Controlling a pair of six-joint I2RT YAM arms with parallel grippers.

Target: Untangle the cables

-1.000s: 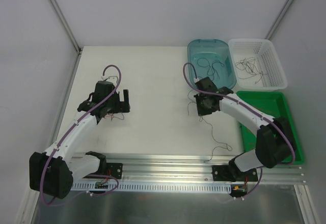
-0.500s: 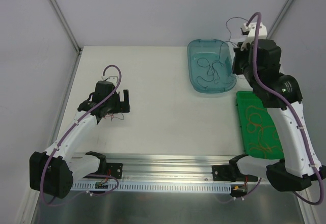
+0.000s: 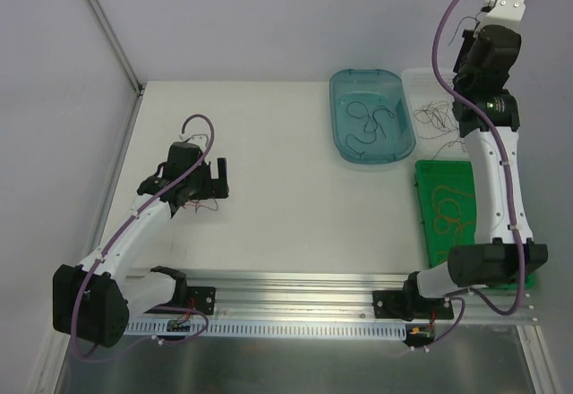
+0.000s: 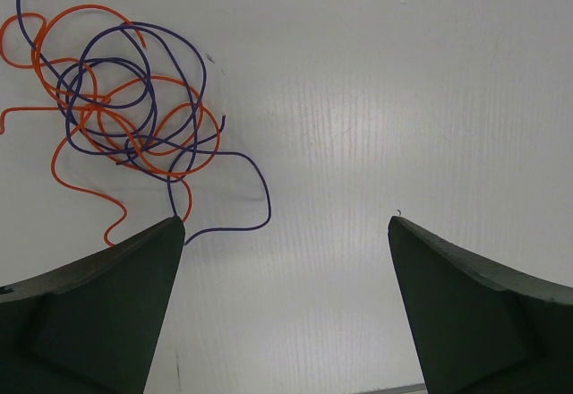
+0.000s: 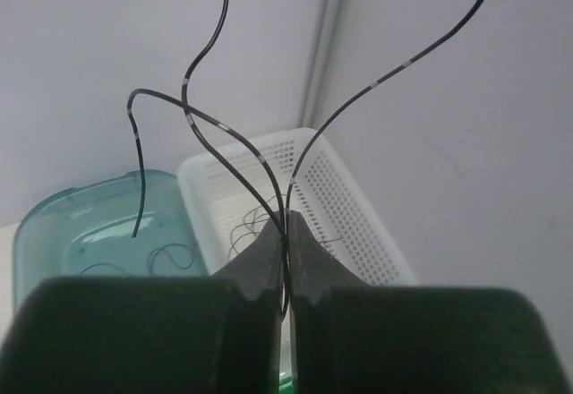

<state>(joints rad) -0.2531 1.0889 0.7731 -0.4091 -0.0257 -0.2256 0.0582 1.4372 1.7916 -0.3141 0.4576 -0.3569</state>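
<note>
Table (image 3: 286, 224): white, carries everything below. Right arm (image 3: 494, 179): reared up tall at the far right corner. Left arm (image 3: 134, 224): stretched low over the left half. Green tray (image 3: 421, 224): below and behind the right gripper, holds orange cables (image 3: 448, 210). Teal tub (image 3: 342, 89): below the right gripper and off to its left, holds a few dark cables (image 3: 367, 121). White basket (image 3: 421, 75): directly below and just ahead of the right gripper, holds thin black cables (image 3: 434, 116). Right gripper (image 5: 286, 233): jaws pressed together, pinching one black cable (image 5: 221, 128) with pale bands; from the pinch its strands rise and fan out ahead of the fingers, one end curling back down above the tub. Left gripper (image 4: 286, 224): jaws spread as wide as they go, nothing between them, hovering close over the bare table. Tangle of orange and purple cables (image 4: 134, 125): on the table ahead of the left gripper and offset toward the finger on the left of the wrist view, outside the gap; a purple loop trails back to just beside that fingertip, and the knot's longer spread runs roughly across the line of the fingers. Deciding relation: the tangle lies under the left arm and well apart from the right one, so the left gripper is the nearer; it would likely need to shift sideways and forward to bring a strand between its jaws, while the basket beneath the right gripper looks the likely drop for the held strand.
</note>
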